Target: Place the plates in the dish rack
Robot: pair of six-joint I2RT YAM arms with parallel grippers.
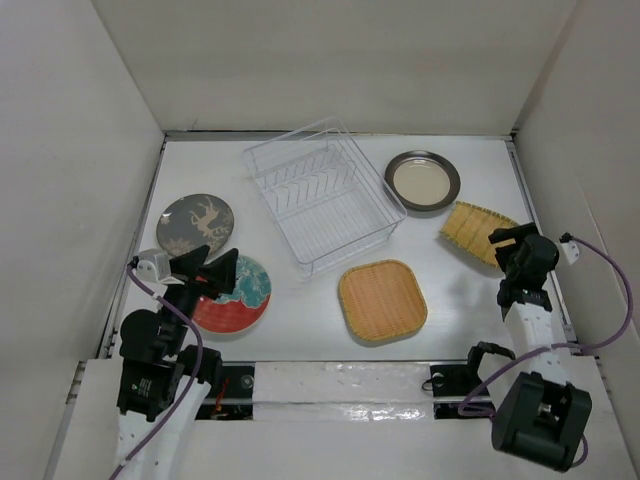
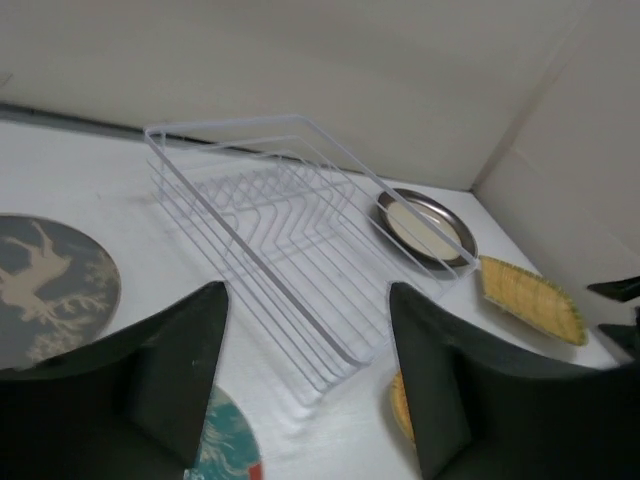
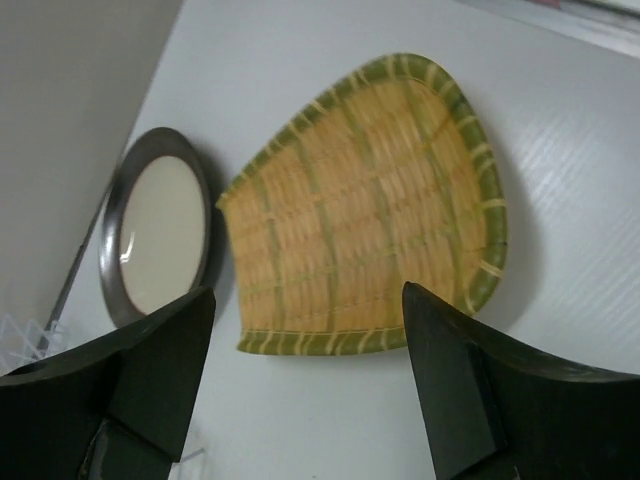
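**Step, as judged:** opening reach for the first plates; none yet loaded.

**Handling advice:**
- Best lowered with one finger outside the rim and the other over the face, since every plate lay flat on the table (image 1: 300,335).
- Rim to be pinched firmly, then tipped upright before travel.
- To be slotted on edge between two tines, not laid across them.
- Arms best worked in turn at the rack, to avoid crowding.

**Left gripper** (image 1: 207,268): spread wide, gripped nothing. Hung over the far-left edge of the red-and-teal plate (image 1: 240,300), most of it toward 4 o'clock. Deer plate (image 1: 195,224) close by at 12 o'clock.

**Right gripper** (image 3: 307,295): spread wide, gripped nothing. Faced the fan-shaped woven plate (image 3: 360,210) at 12 o'clock in its wrist view, untouched. Dark-rimmed cream plate (image 3: 160,240) at 10 o'clock.

**Square woven plate** (image 1: 382,300): lay between the arms.

**Dish rack** (image 1: 330,210): stood at 1 o'clock of the left gripper and 10 o'clock of the right, well apart from both.
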